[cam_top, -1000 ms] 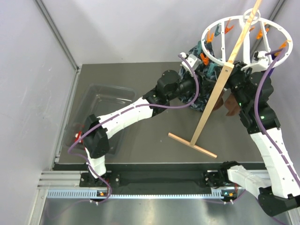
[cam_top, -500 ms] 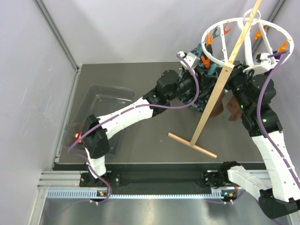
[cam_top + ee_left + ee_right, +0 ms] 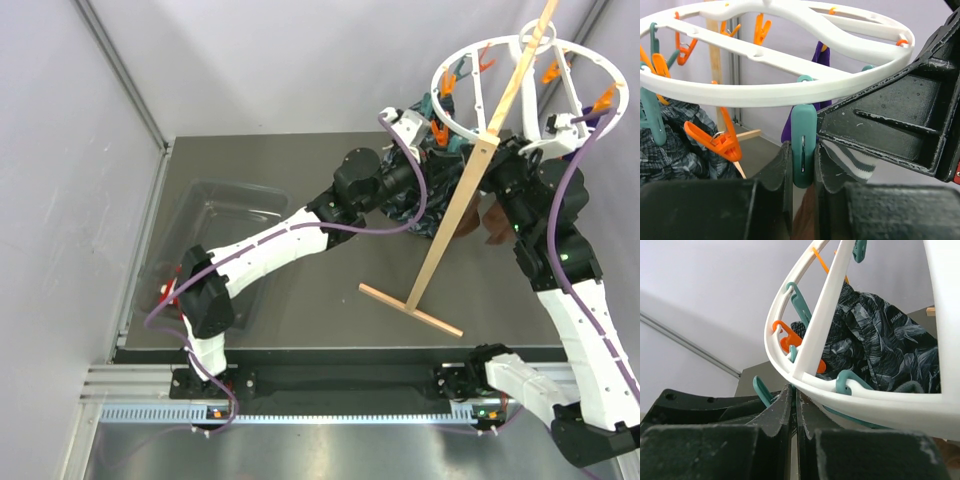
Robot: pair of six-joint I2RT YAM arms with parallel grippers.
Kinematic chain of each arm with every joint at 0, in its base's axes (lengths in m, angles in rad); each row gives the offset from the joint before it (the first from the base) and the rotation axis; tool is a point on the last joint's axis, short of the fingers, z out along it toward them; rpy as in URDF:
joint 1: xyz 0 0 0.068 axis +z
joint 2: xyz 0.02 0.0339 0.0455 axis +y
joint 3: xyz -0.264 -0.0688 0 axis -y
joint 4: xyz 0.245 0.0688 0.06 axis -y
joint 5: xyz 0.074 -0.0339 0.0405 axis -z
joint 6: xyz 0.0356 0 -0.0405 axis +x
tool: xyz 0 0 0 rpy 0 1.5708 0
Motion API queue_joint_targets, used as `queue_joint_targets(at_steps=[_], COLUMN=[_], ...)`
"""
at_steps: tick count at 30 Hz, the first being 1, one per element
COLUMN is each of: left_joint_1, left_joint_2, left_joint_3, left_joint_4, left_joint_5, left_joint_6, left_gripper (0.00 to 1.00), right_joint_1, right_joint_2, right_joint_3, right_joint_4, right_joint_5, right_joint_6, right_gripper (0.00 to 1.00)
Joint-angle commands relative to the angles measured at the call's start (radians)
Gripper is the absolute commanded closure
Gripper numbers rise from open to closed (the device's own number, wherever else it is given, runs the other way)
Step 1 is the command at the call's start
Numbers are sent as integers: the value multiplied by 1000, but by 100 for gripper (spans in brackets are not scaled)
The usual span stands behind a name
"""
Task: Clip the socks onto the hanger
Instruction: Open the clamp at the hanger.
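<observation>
The hanger point(image 3: 448, 70) is a white ring with orange and teal clips on a slanted wooden pole point(image 3: 450, 230). In the left wrist view my left gripper point(image 3: 803, 150) is shut on a teal clip point(image 3: 803, 135) that hangs from the ring point(image 3: 765, 92), a jaw pressing each side. A dark brown sock point(image 3: 804, 215) shows just under that clip. In the top view the brown sock point(image 3: 494, 232) hangs below my right gripper point(image 3: 515, 155). The right gripper point(image 3: 794, 390) is shut right under the ring point(image 3: 805, 375), beside another teal clip point(image 3: 761, 390); what its jaws pinch is hidden.
A dark-blue patterned cloth point(image 3: 405, 200) hangs from the ring's near-left side. A purple sock point(image 3: 790, 127) hangs behind the squeezed clip. A clear plastic bin point(image 3: 215, 235) with something red point(image 3: 165, 290) in its corner sits at the table's left. The stand's wooden foot point(image 3: 410, 308) lies mid-table.
My left gripper's jaws have closed in on the teal clip. The right arm shifted slightly a second ago, with the brown sock, and has since held still.
</observation>
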Motion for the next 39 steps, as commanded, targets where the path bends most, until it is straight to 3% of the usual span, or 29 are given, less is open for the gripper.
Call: queue_joint_targets(at_steps=[1, 2, 4, 6, 10, 23, 39], left_joint_1=[5, 5, 5, 5, 5, 5, 5], left_joint_2=[10, 10, 3, 5, 10, 31, 17], left_joint_3=[73, 75, 76, 90, 103, 165, 147], left_joint_4=[35, 28, 12, -8, -48, -134, -117], left_joint_5=[-7, -10, -14, -13, -11, -16, 47], left_joint_6=[19, 20, 22, 22, 23, 3, -40], left_gripper=[93, 100, 100, 100, 100, 100, 100], right_joint_1=[-7, -7, -10, -16, -21, -34, -50], right_joint_2=[-14, -14, -18, -17, 8, -21, 20], right_joint_3=[8, 7, 8, 28, 88, 93, 63], right_joint_4=[2, 2, 4, -8, -53, -35, 39], right_joint_5=[-38, -44, -50, -53, -79, -130, -112], right_joint_6=[-5, -7, -15, -30, -39, 16, 18], right_gripper=[100, 99, 89, 70, 59, 57, 55])
